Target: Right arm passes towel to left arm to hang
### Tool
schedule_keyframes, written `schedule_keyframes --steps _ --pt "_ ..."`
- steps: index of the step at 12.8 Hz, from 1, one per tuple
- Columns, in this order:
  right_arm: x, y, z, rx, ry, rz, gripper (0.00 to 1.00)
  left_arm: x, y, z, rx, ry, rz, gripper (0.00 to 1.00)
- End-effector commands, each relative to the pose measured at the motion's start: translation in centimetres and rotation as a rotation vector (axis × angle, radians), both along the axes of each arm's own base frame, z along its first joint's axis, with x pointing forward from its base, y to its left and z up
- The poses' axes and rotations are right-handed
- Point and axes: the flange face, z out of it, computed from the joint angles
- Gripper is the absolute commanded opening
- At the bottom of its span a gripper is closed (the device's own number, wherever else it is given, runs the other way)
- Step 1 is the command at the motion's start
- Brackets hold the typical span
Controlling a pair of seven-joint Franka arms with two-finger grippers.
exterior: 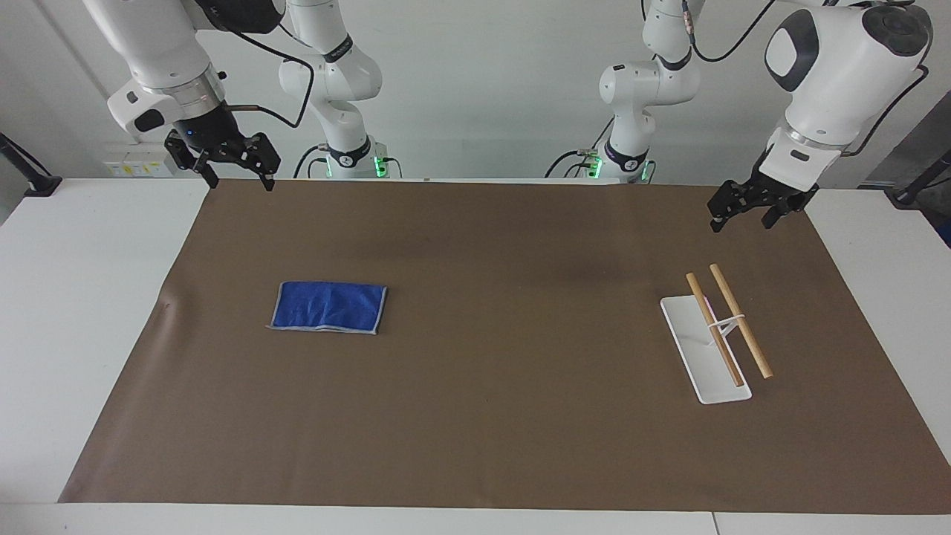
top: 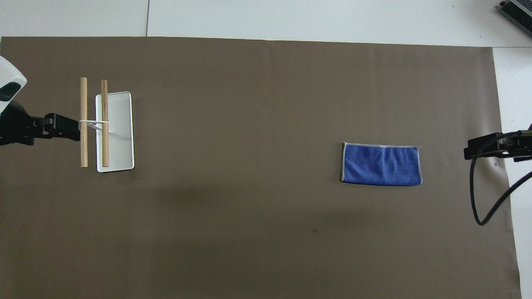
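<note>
The blue towel (exterior: 328, 307) lies flat on the brown mat toward the right arm's end of the table; it also shows in the overhead view (top: 381, 164). The rack, a white base (exterior: 724, 386) with two wooden rods (exterior: 739, 319), stands toward the left arm's end, and shows in the overhead view (top: 118, 137). My right gripper (exterior: 239, 180) hangs open and empty over the mat's edge, well clear of the towel. My left gripper (exterior: 741, 221) hangs open and empty over the mat's edge, close to the rack's rods.
The brown mat (exterior: 475, 416) covers most of the white table (exterior: 74, 334). A black cable (top: 478, 199) loops down from the right arm. A grey device (top: 517, 12) sits at the table's corner farthest from the robots, at the right arm's end.
</note>
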Motion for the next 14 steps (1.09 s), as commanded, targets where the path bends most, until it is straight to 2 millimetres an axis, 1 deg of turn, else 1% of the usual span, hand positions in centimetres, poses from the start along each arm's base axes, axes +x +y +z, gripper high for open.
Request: schedule_keyframes --steps 1,5,8,14 --pt "-0.72 0.23 0.04 -0.001 -0.002 -0.028 1.0 -0.87 0.31 0.14 -0.009 -0.005 -0.004 1.0" --pt "-0.74 0.0 -0.2 -0.001 -0.001 -0.033 1.0 -0.87 0.31 0.14 -0.009 -0.005 -0.005 1.0" --pt "-1.29 0.09 -0.67 -0.001 0.009 -0.029 1.0 -0.87 0.31 0.14 -0.009 -0.005 -0.004 1.0" --pt "-1.32 0.31 -0.49 -0.002 0.009 -0.022 1.0 -0.86 0.31 0.21 -0.009 -0.007 -0.004 1.0"
